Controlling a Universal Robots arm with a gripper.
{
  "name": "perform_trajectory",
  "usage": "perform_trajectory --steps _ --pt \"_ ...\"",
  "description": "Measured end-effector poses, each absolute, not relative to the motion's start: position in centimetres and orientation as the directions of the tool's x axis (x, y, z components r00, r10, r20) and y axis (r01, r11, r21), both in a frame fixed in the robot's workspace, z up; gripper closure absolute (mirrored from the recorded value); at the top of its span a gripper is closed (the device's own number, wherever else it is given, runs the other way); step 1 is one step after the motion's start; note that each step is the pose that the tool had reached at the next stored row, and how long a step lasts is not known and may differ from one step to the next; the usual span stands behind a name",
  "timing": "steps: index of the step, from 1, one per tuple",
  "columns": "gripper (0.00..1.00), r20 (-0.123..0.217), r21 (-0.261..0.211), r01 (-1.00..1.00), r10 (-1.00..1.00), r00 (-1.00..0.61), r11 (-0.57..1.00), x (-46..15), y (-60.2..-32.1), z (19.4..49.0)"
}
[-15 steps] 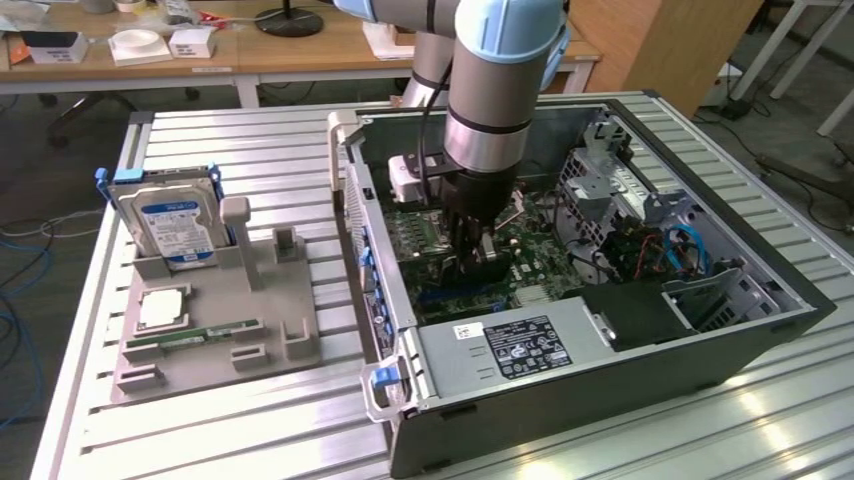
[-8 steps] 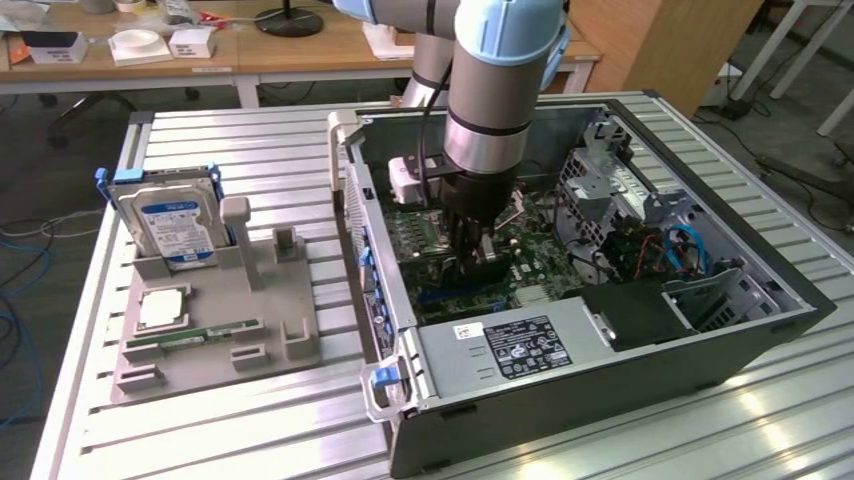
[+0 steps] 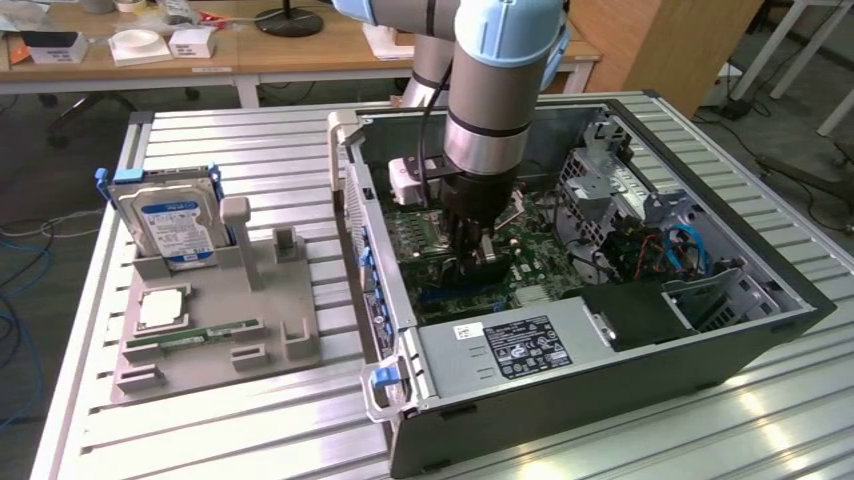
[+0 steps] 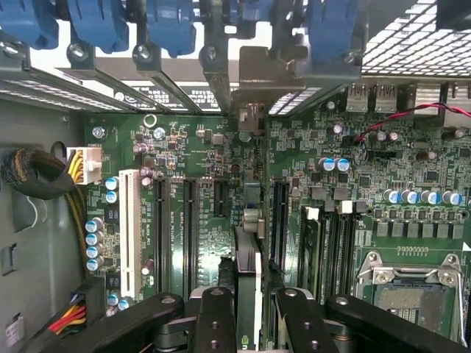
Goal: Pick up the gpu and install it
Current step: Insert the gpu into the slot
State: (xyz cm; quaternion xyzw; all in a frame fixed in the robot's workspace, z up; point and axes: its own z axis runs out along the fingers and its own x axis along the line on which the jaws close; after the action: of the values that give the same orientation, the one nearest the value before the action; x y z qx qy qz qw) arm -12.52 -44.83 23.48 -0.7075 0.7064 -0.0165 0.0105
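The gpu (image 4: 246, 254) is a thin dark card seen edge-on in the wrist view. It stands upright between the two black fingers (image 4: 215, 316) of my gripper (image 4: 254, 298), which is shut on it. The card hangs just over the green motherboard (image 4: 184, 147), in line with the long black expansion slots (image 4: 280, 220), its far end toward the rear bracket openings (image 4: 254, 73). I cannot tell whether it touches a slot. In the exterior view the gripper (image 3: 477, 262) reaches down inside the open computer case (image 3: 747, 350), with the gpu (image 3: 483, 278) dark below it.
To the exterior view's left of the case a grey fixture (image 3: 200, 360) holds a blue-labelled hard drive (image 3: 167, 215), a processor chip (image 3: 160, 308) and a green memory stick (image 3: 194, 335). Inside the case are cables (image 4: 33, 176), a white slot (image 4: 131, 228) and the processor socket (image 4: 412, 290).
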Motion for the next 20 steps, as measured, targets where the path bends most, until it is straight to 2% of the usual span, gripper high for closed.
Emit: perform_trajectory --steps 20 --pt "0.74 0.002 -0.036 -0.999 -1.0 0.001 -0.002 -12.54 -44.82 24.37"
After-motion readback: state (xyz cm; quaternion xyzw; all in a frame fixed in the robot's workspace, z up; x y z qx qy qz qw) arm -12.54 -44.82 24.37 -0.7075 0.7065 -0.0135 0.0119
